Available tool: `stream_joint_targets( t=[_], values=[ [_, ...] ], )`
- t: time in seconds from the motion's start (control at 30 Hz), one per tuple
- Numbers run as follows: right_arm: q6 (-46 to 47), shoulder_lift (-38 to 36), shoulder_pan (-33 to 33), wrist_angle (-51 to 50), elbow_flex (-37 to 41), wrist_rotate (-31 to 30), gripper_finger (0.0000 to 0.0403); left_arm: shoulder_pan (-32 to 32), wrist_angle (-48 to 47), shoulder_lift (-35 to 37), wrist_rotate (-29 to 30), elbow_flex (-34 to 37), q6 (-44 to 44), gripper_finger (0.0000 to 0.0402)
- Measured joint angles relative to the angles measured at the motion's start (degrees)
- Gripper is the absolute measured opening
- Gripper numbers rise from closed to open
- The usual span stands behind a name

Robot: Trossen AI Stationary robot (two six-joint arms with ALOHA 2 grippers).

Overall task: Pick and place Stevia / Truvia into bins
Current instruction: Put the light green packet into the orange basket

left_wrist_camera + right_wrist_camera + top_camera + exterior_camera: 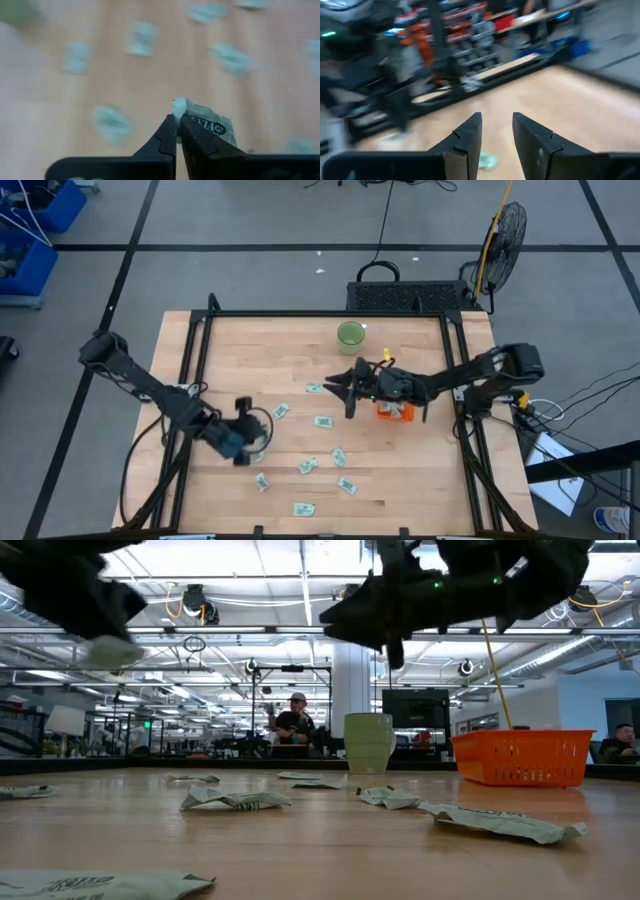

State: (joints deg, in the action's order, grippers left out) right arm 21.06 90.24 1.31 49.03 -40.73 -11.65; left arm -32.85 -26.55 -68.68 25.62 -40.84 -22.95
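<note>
Sachet (pixel 207 125) pinched in left hand (pixel 178 120) – print half-hidden, "EVIA" readable; right hand (pixel 496 120) released – bin (pixel 396 412) partly covered

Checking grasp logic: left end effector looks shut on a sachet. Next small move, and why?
Probably carry it toward the orange bin. The left end effector is pinched on a sachet and, in the low view, sits above the table. The bin lies across the table beneath the right end effector, which is open.

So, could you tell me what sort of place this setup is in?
Probably a large open robotics lab or workshop: exposed ceiling lights, a person at a workstation behind the wooden table, and a floor fan.
</note>
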Motion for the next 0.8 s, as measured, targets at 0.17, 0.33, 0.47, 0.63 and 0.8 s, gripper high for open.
stream_joint_targets(
  t=[0.17, 0.33, 0.47, 0.63, 0.8],
  values=[
    [9.82, 4.89, -1.54, 5.19, 0.00, 1.29, 0.0102, 6.35, 2.69, 0.08, 15.70, 0.00, 5.54, 0.0011],
    [17.09, 9.99, -2.15, 10.13, 0.00, 1.10, 0.0102, 12.03, 14.21, -1.60, 20.29, 0.00, 15.58, 0.0024],
    [17.11, 14.03, -2.04, 14.39, -0.69, 1.11, 0.0102, 15.26, 27.18, -4.73, 20.46, -0.13, 22.80, 0.0015],
    [11.22, 15.26, -0.36, 16.12, -1.75, 0.95, 0.0102, 17.98, 36.29, -9.56, 20.69, -0.11, 26.96, 0.0016],
    [10.37, 14.31, 1.74, 16.65, -1.75, -5.37, 0.0102, 19.77, 43.58, -15.36, 22.69, -0.09, 27.46, 0.0032]
  ],
)
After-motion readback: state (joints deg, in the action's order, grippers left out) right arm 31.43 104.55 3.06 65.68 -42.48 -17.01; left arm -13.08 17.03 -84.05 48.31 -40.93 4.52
